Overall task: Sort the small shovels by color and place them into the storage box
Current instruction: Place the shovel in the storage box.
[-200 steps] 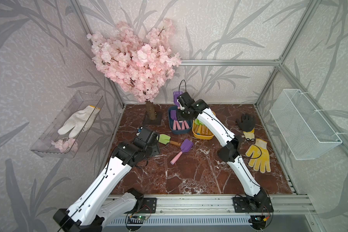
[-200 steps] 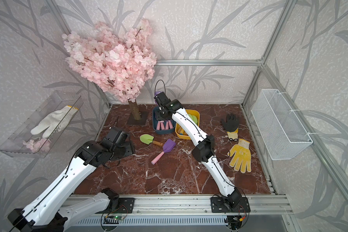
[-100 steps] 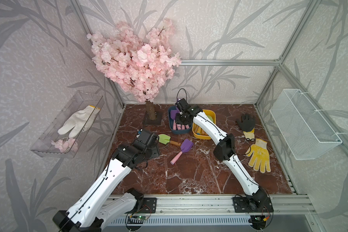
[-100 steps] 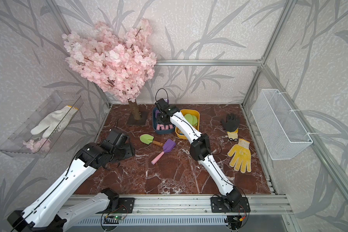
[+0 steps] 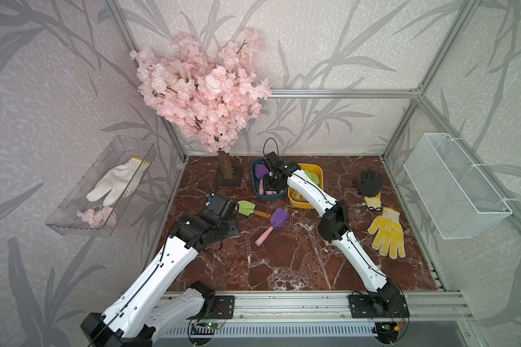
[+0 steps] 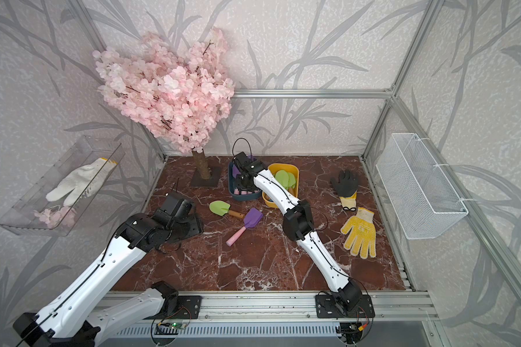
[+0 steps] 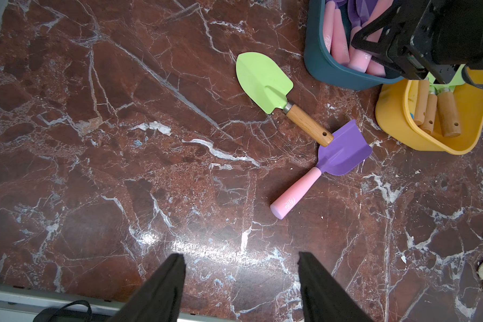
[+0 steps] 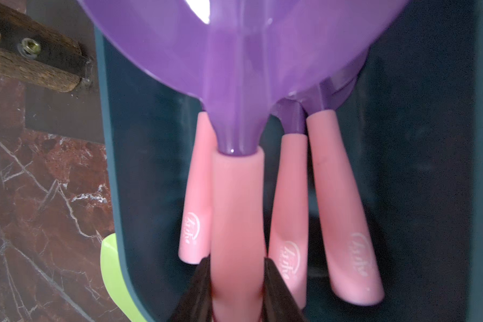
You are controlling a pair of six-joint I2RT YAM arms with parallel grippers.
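Small shovels mostly sorted: purple in the dark teal plastic box, green in the yellow plastic box. Right gripper clamps a pink-handled purple shovel over the teal, probably lining it up with its mates. Left gripper gapes empty, facing two stray shovels.

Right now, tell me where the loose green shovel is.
In both top views the green shovel lies flat on the table, on the robot's left side, in front of the blue box, its wooden handle touching the loose purple shovel.
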